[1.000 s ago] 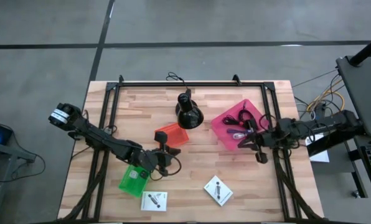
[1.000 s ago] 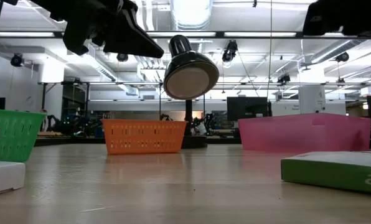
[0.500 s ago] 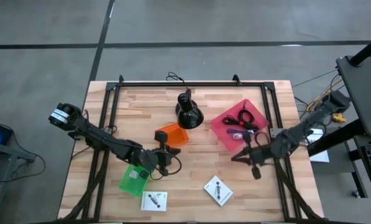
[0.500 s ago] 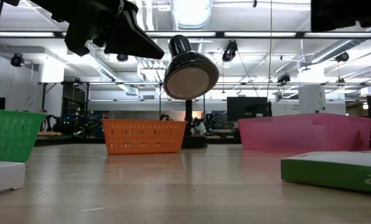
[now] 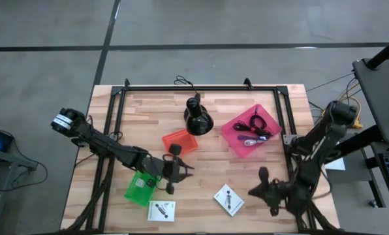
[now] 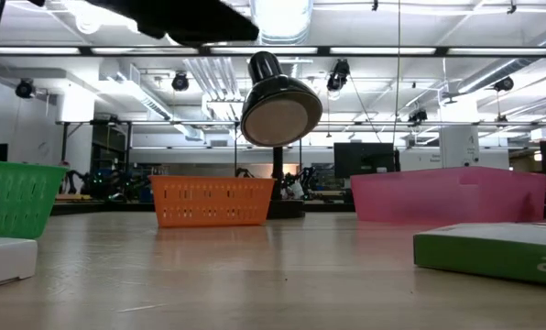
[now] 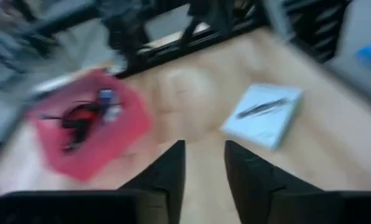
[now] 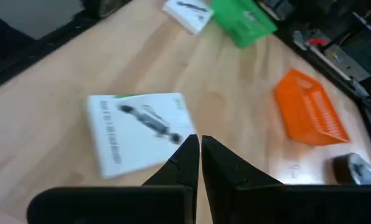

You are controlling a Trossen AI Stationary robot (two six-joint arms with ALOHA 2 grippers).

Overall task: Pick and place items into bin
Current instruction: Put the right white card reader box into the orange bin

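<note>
My left gripper (image 5: pixel 185 167) (image 7: pixel 204 167) hovers open between the green bin (image 5: pixel 139 188) and the orange bin (image 5: pixel 179 141), with nothing between its fingers. My right gripper (image 5: pixel 252 191) (image 8: pixel 199 155) is shut and empty, low over the table just right of a white card (image 5: pixel 228 200) (image 8: pixel 142 130) that lies flat on the wood. A second white card (image 5: pixel 161 210) lies flat near the front edge. The pink bin (image 5: pixel 253 130) (image 7: pixel 86 130) holds black cables and a purple cord. A small pale item (image 5: pixel 141 183) lies in the green bin.
A black lamp stands at the far middle, behind the orange bin. Black frame rails (image 5: pixel 109 130) run along the table's left, far and right sides. A white card lies between the two grippers.
My right gripper has swung away from the pink bin toward the table's near edge, sinking and turning, and now points at the white card, still shut. My left gripper has turned at the wrist where it was, and its fingers have parted.
</note>
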